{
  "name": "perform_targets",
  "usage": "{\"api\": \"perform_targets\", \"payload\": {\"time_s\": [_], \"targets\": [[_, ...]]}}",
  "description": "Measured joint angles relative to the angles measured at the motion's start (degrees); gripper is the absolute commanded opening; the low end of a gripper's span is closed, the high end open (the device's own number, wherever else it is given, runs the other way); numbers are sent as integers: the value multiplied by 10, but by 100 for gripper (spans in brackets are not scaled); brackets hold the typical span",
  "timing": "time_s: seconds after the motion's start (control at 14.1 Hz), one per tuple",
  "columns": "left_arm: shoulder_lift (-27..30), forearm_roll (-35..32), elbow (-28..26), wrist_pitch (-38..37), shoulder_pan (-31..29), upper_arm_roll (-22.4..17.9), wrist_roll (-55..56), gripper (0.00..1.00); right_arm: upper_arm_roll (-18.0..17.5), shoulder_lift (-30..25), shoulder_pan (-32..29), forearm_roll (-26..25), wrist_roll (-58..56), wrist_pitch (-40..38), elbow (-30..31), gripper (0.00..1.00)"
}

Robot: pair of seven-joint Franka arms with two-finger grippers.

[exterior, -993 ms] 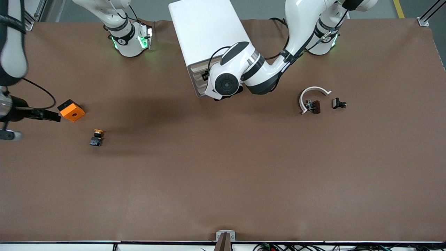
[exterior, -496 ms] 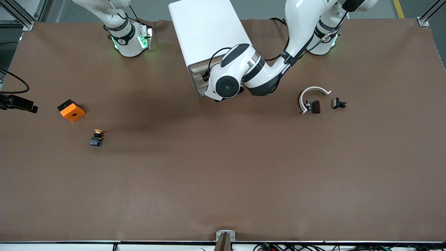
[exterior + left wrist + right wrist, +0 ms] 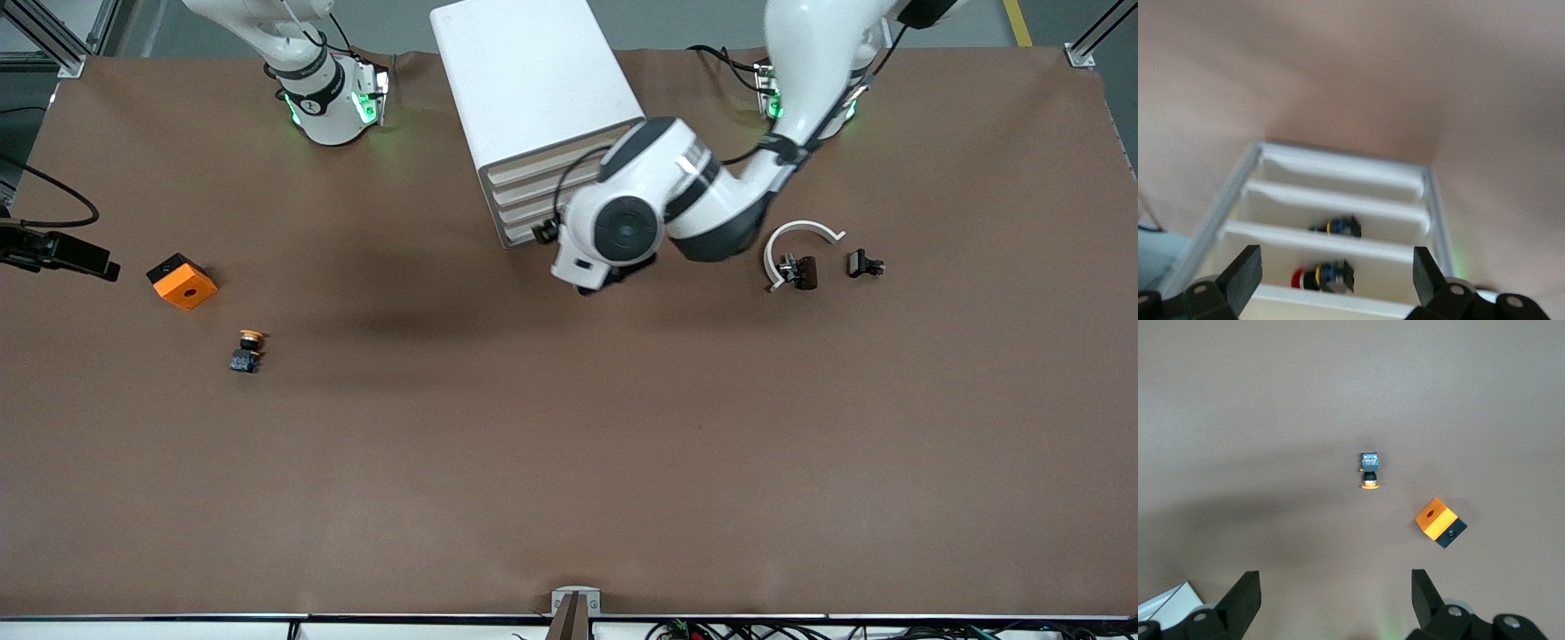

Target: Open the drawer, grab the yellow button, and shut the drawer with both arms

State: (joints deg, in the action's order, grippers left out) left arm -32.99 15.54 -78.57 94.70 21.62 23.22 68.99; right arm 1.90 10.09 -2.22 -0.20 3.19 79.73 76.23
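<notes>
The button [image 3: 248, 349], yellow-orange cap on a black-and-blue body, lies on the brown table toward the right arm's end, and the right wrist view shows the button [image 3: 1369, 472] far below. The white cabinet [image 3: 533, 80] has four cream fronts standing flush; the topmost drawer [image 3: 556, 151] looks shut. My left gripper [image 3: 1336, 277] is open in front of the cabinet with nothing between its fingers, hidden under its wrist [image 3: 622, 231] in the front view. My right gripper [image 3: 1336, 593] is open and empty, high over the table's edge beside the orange block [image 3: 182, 281].
In the left wrist view two small push-button parts [image 3: 1321, 277] [image 3: 1338, 227] show inside the cabinet's trays. A white curved piece [image 3: 800, 240] and small black clips [image 3: 864, 263] lie toward the left arm's end. The orange block [image 3: 1440, 522] sits close to the button.
My left arm has drawn back from the cabinet front, uncovering the drawer fronts. My right arm has swung out toward the table's edge, away from the orange block.
</notes>
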Motion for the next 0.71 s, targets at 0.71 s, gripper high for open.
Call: {"api": "perform_targets", "payload": {"time_s": [0.71], "targets": [[170, -48, 4, -174, -260, -2, -330, 100, 8, -84, 0, 1, -37, -42, 23, 100]]}}
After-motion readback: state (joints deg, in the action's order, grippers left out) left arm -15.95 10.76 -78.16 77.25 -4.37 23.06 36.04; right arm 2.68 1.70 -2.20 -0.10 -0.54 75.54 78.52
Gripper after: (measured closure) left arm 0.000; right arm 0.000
